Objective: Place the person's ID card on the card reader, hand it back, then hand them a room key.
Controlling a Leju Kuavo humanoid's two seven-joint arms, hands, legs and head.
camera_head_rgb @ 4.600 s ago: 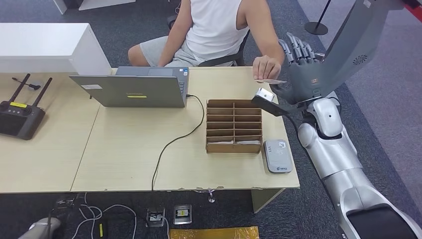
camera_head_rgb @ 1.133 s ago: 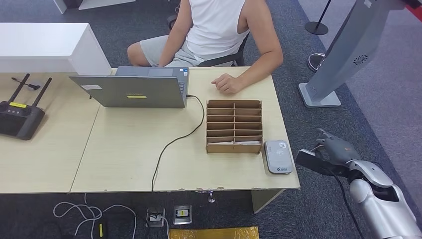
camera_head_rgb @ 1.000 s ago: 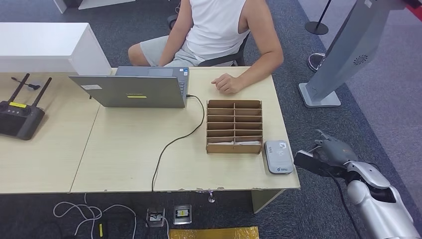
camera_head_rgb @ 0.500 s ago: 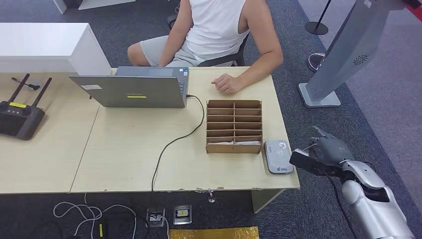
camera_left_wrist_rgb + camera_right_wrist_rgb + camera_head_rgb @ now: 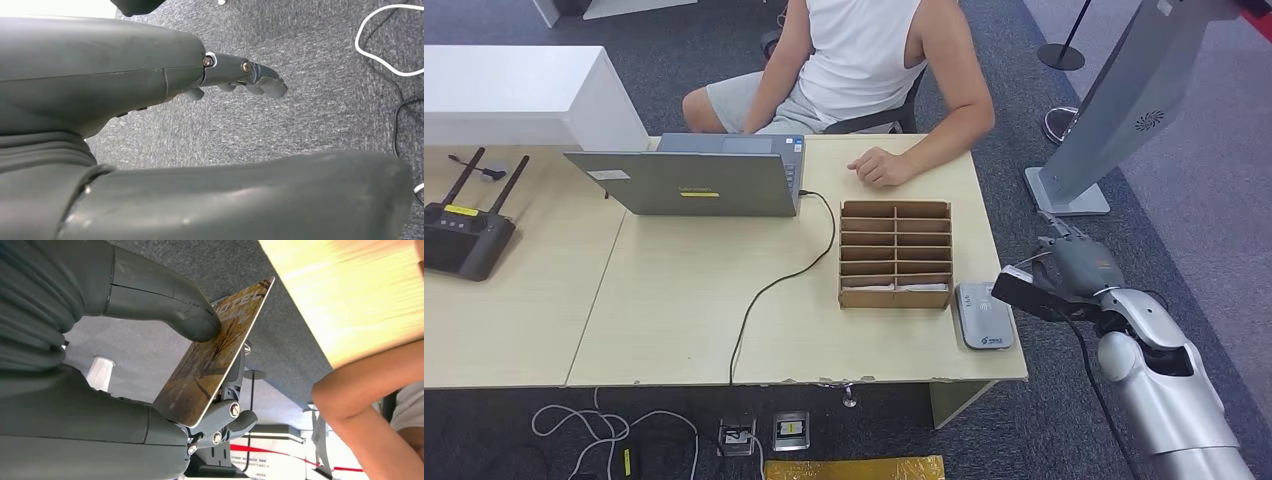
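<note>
Your left hand (image 5: 235,80) hung over the carpet, fingers loosely apart, holding nothing. The card reader (image 5: 984,314) lay at the worktop's front right corner, long axis running front to back. Just off that right edge, your right hand (image 5: 1074,265) pinched the card (image 5: 215,352) between thumb and fingers, so the reader lay to its left.

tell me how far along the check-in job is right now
In hand: the right hand pinches a gold-brown card printed with what looks like hotel lettering, probably the person's ID card, just off the table's right edge beside the card reader. Probably done: the card has been taken from the person but not yet read, though that's a guess. Left: bringing the card to the card reader.
</note>
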